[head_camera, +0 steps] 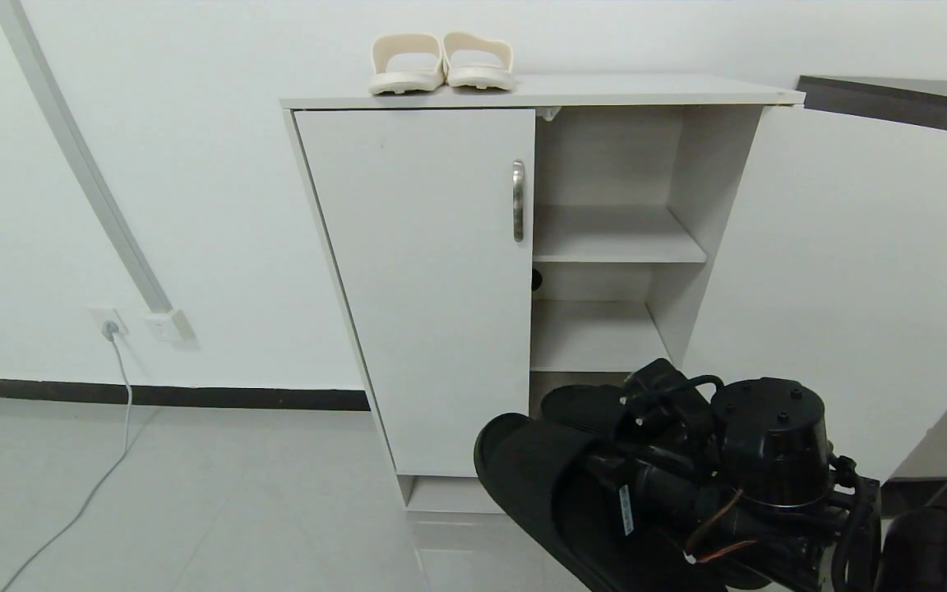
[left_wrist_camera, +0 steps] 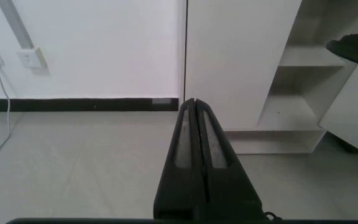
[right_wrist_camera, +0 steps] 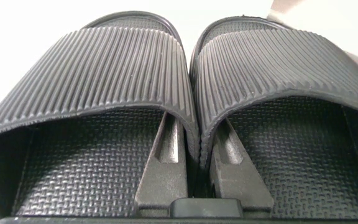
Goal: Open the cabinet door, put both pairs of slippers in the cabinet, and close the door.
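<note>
The white cabinet (head_camera: 416, 288) has its right door (head_camera: 852, 271) swung open and its left door shut. Two bare shelves (head_camera: 613, 234) show inside. A beige pair of slippers (head_camera: 441, 63) rests on the cabinet top. My right gripper (right_wrist_camera: 197, 149) is shut on the inner edges of a black pair of slippers (right_wrist_camera: 123, 68), one finger inside each. The black pair (head_camera: 539, 477) hangs in front of the cabinet's lowest opening. My left gripper (left_wrist_camera: 195, 109) is shut on nothing, low over the floor left of the cabinet, and the black slippers (left_wrist_camera: 356, 50) show beyond it.
A wall socket (head_camera: 108, 322) with a cable trailing over the floor is at the left, under a slanted grey conduit (head_camera: 79, 164). A grey unit (head_camera: 893, 94) stands behind the open door. The metal handle (head_camera: 518, 201) is on the shut door. Bare floor (head_camera: 235, 493) lies at the left.
</note>
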{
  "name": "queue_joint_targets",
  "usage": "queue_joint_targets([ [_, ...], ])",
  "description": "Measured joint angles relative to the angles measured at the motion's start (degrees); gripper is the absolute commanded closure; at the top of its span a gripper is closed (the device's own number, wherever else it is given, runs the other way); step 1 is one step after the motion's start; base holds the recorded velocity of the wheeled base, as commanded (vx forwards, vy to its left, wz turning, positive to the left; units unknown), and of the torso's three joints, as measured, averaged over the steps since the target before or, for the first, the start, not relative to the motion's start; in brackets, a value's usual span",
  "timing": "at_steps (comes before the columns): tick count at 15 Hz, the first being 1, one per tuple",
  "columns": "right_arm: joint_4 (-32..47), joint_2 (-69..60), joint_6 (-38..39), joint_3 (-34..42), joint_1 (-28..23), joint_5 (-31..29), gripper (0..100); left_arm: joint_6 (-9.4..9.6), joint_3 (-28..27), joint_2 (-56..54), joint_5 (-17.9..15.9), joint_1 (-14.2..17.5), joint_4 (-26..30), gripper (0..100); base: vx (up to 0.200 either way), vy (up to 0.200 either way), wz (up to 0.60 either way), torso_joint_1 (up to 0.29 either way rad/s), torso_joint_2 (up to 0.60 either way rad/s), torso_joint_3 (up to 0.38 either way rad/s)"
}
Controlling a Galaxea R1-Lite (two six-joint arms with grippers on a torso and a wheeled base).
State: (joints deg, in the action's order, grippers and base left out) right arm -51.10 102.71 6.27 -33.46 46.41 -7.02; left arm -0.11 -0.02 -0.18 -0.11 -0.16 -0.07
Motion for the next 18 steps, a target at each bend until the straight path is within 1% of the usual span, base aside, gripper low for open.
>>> queue_joint_targets([
  [1,-0.05,0.46,0.11,-0.77,0.00,-1.93,100,-0.02,0.02,0.00,0.01,-0.02,0.00,100,0.000,0.000,0.00,0.000,0.00,0.000],
  [2,-0.05,1.51,0.30,-2.15,0.02,-6.02,100,-0.16,0.02,0.00,0.06,-0.02,0.00,100,0.000,0.000,0.00,0.000,0.00,0.000],
  [7,0.17,10.80,5.33,-15.41,0.34,-33.12,100,-0.16,0.02,0.00,0.09,0.00,0.00,100,0.000,0.000,0.00,0.000,0.00,0.000],
  [8,0.20,12.70,6.05,-17.94,0.39,-37.14,100,-0.16,0.02,0.00,0.11,0.00,0.00,100,0.000,0.000,0.00,0.000,0.00,0.000],
  [9,0.17,14.24,6.42,-19.68,0.39,-38.46,100,-0.16,0.02,0.00,0.11,-0.02,0.00,100,0.000,0.000,0.00,0.000,0.00,0.000],
  [13,0.22,16.68,6.49,-21.19,0.06,-38.77,100,-0.13,0.02,0.02,0.04,-0.02,0.00,100,0.000,0.000,0.00,0.000,0.00,0.000],
  [18,0.09,17.63,6.67,-20.75,-0.68,-38.74,100,-0.13,0.02,0.02,0.04,-0.11,0.05,100,0.000,-0.200,0.00,0.003,0.00,0.000],
])
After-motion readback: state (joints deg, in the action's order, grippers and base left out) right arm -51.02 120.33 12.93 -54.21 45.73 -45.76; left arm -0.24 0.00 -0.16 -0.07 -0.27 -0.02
